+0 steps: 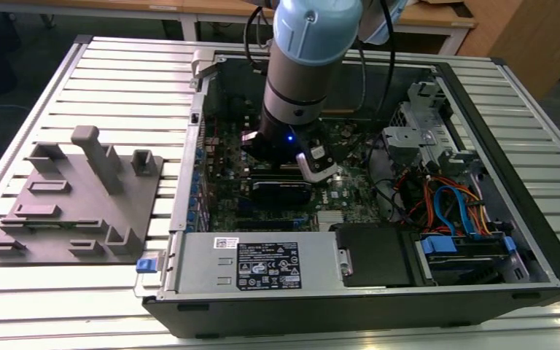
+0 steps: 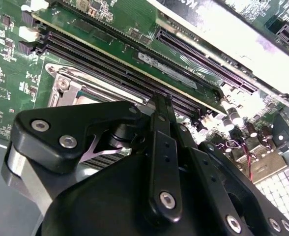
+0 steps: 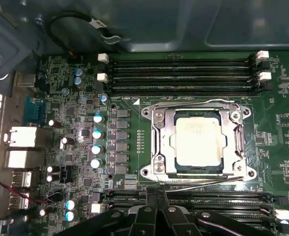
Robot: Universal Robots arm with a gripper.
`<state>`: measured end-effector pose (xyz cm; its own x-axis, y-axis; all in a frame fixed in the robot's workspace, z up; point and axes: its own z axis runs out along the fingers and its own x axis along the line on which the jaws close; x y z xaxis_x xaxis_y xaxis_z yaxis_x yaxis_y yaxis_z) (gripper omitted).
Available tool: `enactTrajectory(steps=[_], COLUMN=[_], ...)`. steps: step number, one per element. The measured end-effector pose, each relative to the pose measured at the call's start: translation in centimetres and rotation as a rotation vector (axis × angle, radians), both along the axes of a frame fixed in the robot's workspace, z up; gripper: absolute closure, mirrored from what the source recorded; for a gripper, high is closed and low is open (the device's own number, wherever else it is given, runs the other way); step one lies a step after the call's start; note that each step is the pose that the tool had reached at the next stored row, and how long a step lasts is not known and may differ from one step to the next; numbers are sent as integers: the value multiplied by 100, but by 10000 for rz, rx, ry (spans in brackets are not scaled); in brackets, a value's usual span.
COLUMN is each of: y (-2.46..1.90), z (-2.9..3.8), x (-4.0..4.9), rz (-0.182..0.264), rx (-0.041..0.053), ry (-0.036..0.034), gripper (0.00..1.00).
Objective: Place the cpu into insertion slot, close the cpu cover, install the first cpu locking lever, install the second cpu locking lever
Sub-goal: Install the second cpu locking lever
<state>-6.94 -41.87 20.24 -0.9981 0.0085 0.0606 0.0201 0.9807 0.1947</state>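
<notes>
In the first wrist view the cpu point(image 3: 198, 140) lies flat in the insertion slot, silver face up. The cpu cover point(image 3: 158, 142) is folded down around it, so the slot itself is mostly hidden. One thin wire lever point(image 3: 193, 103) runs along the cover's side by the upper memory slots. A second lever point(image 3: 203, 182) runs along the opposite side, close to my gripper point(image 3: 157, 194). The gripper's fingers are shut together with nothing seen between them, just short of that edge. In the second wrist view the gripper point(image 2: 160, 101) points at a corner of the cover point(image 2: 68, 88).
The arm point(image 1: 294, 87) reaches down into an open computer case point(image 1: 513, 219). Long black memory slots point(image 3: 184, 73) flank the socket, with capacitors point(image 3: 98, 140) beside it. Cables point(image 1: 445, 204) and a drive bay lie to the exterior view's right. A grey fixture plate point(image 1: 76, 204) sits on the left.
</notes>
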Motion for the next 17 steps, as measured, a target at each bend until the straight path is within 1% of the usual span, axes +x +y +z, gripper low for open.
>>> enactTrajectory(steps=[4, 7, 9, 13, 17], y=[1, 1, 1, 4, 10], z=[-5, -19, -24, -41, -64], x=[0, -1, 0, -5, -30], rz=[0, -1, 0, 0, 0], rx=[7, 54, 110, 267, 382], ry=[-1, 1, 0, -1, -1], gripper=[89, 89, 89, 89, 89])
